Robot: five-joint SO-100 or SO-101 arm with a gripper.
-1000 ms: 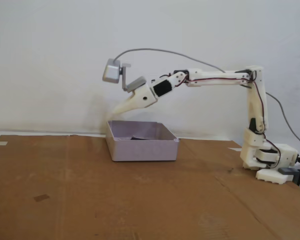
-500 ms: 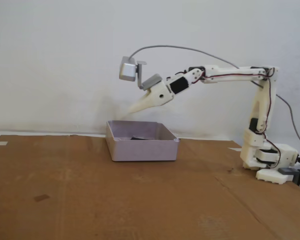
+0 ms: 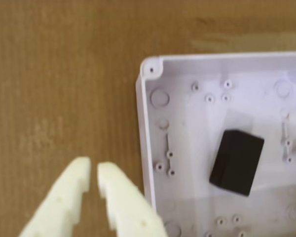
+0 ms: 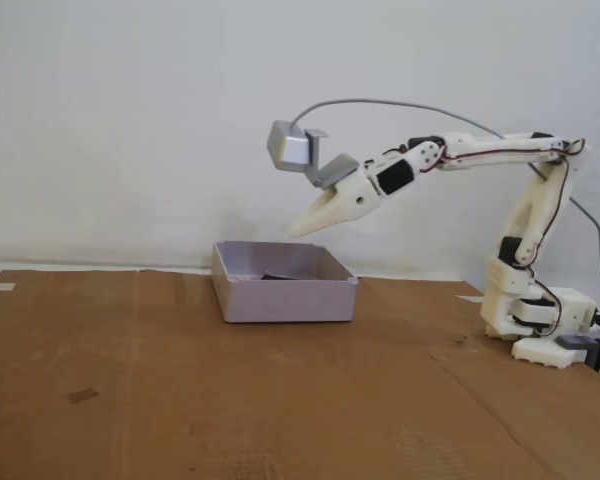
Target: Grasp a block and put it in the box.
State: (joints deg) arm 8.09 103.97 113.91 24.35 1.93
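I see the block (image 3: 237, 162) lying in the box (image 3: 149, 148); gripper (image 3: 93, 175) empty, nearly closed, above. Next I'd retract.

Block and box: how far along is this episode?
Done: the black block lies flat on the floor of the lilac box. In hand: nothing; the gripper is empty, fingertips nearly together, raised above the box in the fixed view. Left: nothing visible.

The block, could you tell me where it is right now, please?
In the wrist view the block lies inside the box, right of its left wall, apart from the empty end effector.
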